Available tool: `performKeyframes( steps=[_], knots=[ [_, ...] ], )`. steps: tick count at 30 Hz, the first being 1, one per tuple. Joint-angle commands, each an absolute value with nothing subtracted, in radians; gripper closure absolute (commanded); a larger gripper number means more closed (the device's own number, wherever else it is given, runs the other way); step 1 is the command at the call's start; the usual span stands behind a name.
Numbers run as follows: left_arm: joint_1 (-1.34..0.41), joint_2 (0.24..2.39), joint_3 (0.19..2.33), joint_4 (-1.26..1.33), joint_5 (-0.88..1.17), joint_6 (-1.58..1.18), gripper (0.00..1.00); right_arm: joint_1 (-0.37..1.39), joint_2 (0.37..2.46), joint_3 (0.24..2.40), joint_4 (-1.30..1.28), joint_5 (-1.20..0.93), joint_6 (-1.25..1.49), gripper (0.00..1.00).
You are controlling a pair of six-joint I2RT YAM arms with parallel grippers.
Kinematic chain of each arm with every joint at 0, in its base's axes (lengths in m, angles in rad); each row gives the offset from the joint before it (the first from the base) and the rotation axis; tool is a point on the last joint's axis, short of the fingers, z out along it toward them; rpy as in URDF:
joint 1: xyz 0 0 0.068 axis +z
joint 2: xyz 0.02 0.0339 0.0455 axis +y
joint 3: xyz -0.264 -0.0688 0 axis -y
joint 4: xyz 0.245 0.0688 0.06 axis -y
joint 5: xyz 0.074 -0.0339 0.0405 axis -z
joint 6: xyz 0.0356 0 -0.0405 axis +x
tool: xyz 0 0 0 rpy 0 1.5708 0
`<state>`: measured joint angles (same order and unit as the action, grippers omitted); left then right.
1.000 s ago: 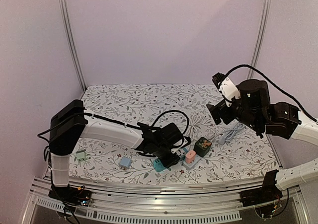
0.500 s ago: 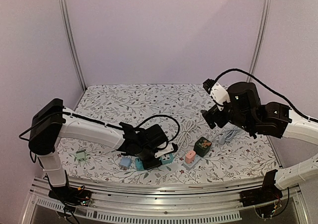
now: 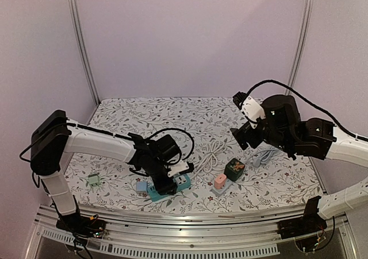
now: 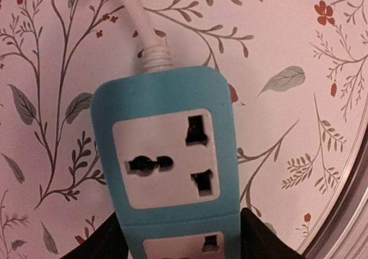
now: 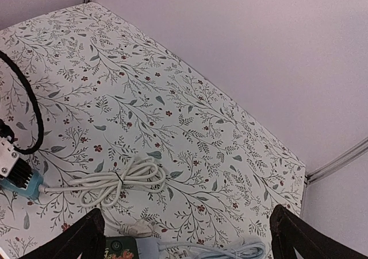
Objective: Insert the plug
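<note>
We're straddling the teal power strip (image 4: 167, 89) with the left gripper (image 4: 178, 239), probably steadying its sockets (image 4: 167, 158) face-up. Can't tell if it's clamping, and the right gripper (image 5: 190, 236) is hanging wide open.

No legible text, brand, number or label in any view. Power strip (image 4: 167, 161): socket faces unmarked. Dark green adapter (image 3: 234, 167): orange motif on top, too small to read.
</note>
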<state>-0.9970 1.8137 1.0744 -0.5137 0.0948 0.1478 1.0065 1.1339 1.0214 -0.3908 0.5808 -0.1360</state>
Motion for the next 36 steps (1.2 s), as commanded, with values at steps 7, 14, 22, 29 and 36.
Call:
performKeyframes(
  steps=[7, 14, 22, 29, 36],
  knots=[
    [-1.006, 1.778, 1.040, -0.545, 0.110, 0.116, 0.01, 1.002, 1.163, 1.023, -0.373, 0.576, -0.145, 0.01],
    [-1.029, 1.725, 1.071, -0.598, 0.036, 0.079, 0.01, 1.002, 1.176, 1.024, -0.366, 0.581, -0.150, 0.01],
    [-1.059, 1.625, 1.084, -0.695, -0.046, -0.020, 0.01, 1.000, 1.200, 1.029, -0.366, 0.594, -0.155, 0.01],
    [-1.063, 1.505, 1.001, -0.758, -0.235, -0.280, 0.01, 1.002, 1.187, 1.028, -0.365, 0.589, -0.150, 0.01],
    [-1.063, 1.307, 0.956, -0.799, -0.521, -0.677, 0.01, 1.002, 1.201, 1.036, -0.367, 0.595, -0.151, 0.01]
  ],
)
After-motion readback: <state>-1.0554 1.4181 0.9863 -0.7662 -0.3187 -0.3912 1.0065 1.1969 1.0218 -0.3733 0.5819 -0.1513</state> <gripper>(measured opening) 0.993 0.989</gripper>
